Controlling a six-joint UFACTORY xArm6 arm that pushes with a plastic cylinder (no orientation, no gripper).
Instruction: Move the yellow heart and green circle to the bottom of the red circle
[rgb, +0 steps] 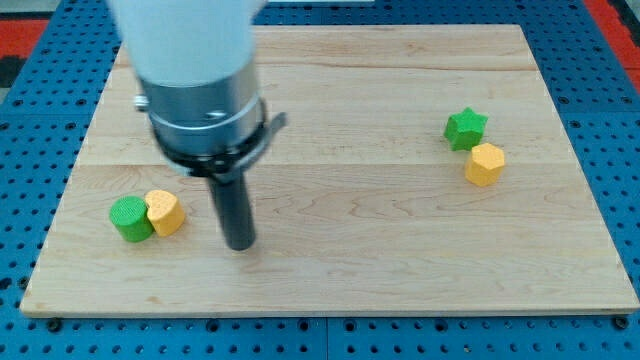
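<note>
The green circle (129, 218) and the yellow heart (164, 212) sit side by side, touching, near the board's lower left. My tip (239, 245) rests on the board a short way to the right of the yellow heart, apart from it. No red circle shows in the view; the arm's body covers part of the upper left of the board.
A green star (465, 128) and a yellow hexagon block (485, 164) sit touching at the view's right. The wooden board (400, 250) lies on a blue perforated table; its bottom edge is close below the tip.
</note>
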